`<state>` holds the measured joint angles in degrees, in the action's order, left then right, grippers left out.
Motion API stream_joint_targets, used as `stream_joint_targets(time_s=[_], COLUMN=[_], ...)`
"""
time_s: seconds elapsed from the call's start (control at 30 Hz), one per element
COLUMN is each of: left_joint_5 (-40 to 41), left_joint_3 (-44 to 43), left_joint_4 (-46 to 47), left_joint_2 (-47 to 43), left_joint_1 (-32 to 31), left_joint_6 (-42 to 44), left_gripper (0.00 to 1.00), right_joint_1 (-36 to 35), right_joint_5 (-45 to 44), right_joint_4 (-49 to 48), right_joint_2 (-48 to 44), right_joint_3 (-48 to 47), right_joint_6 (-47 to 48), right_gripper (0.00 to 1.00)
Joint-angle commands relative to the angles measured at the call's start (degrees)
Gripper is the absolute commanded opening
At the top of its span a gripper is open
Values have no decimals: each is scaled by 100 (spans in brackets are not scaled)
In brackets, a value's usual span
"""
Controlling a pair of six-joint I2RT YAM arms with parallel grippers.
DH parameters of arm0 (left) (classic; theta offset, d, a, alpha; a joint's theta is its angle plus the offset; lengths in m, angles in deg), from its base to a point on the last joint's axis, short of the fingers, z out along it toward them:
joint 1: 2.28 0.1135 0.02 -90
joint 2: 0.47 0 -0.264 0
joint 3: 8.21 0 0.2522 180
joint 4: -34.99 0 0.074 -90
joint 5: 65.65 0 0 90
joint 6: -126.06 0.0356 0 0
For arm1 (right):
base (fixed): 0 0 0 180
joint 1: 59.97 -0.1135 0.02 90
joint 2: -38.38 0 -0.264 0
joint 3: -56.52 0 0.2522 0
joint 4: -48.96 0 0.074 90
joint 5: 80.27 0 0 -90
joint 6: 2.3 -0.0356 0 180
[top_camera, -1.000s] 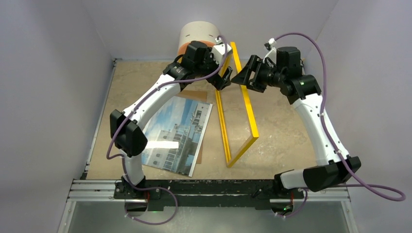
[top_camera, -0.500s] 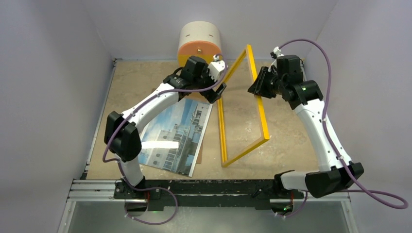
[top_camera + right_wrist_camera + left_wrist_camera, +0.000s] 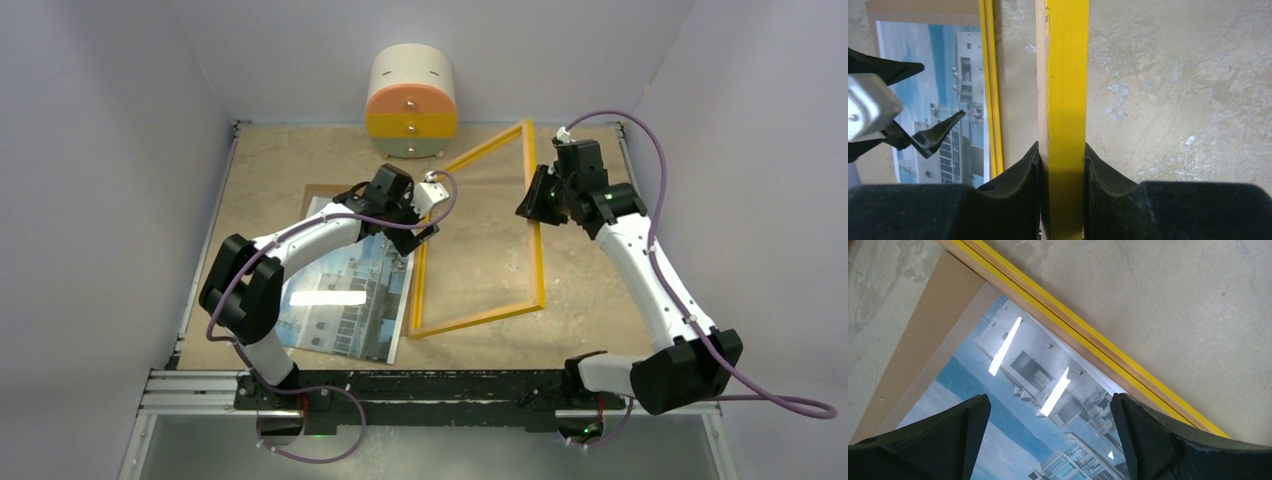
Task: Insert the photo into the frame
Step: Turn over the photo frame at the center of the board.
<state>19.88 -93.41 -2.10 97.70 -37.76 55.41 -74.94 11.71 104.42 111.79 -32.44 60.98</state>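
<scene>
A tabletop [image 3: 280, 160] is viewed from above, with two white robot arms reaching in from 6 o'clock. The photo [image 3: 345, 295], a glossy print of a white building under blue sky, lies face up at 8 o'clock on a brown backing board [image 3: 322, 192].

The yellow picture frame [image 3: 478, 317] was held nearly on edge between both arms a second earlier. It has since been swung down and is now seen broad and open at the centre, its left rail brought beside the photo's right edge. The right gripper [image 3: 533, 203] is clamped on the right rail at about 2 o'clock. The left gripper [image 3: 428, 222] has been taken off the frame and drawn back; it hangs empty over the photo's upper right corner, spread fully wide. A small cabinet of drawers [image 3: 411, 95] at 12 o'clock, partly hidden before by the left arm, is fully uncovered.

The frame is judged to be in the course of being laid down by one arm alone, and the photo is not yet inside it.

In the right wrist view the fingers [image 3: 1023, 175] are shown pressed against both sides of the rail, and a wood-coloured edge is revealed. In the left wrist view the frame's rail is seen running close past the photo's corner; whether they touch cannot be told.
</scene>
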Motion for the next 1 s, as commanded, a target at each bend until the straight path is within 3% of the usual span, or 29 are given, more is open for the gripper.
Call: stream_joint_targets(time_s=[0.0, 0.23, 0.4, 0.97], left_joint_5=[91, 134, 341, 859], left_joint_3=[128, 494, 1105, 1849], left_joint_4=[357, 437, 806, 1681], left_joint_2=[-399, -592, -638, -189], left_joint_1=[372, 846, 842, 842], left_joint_6=[182, 499, 675, 1068], left_gripper=[100, 100, 100, 100], right_joint_1=[-42, -42, -42, -306], right_joint_5=[-287, -16, -186, -924], right_joint_4=[102, -248, -359, -1097], right_joint_2=[110, 456, 704, 1590], right_joint_3=[391, 805, 1058, 1744], right_joint_6=[443, 477, 568, 204], right_gripper=[12, 13, 15, 16])
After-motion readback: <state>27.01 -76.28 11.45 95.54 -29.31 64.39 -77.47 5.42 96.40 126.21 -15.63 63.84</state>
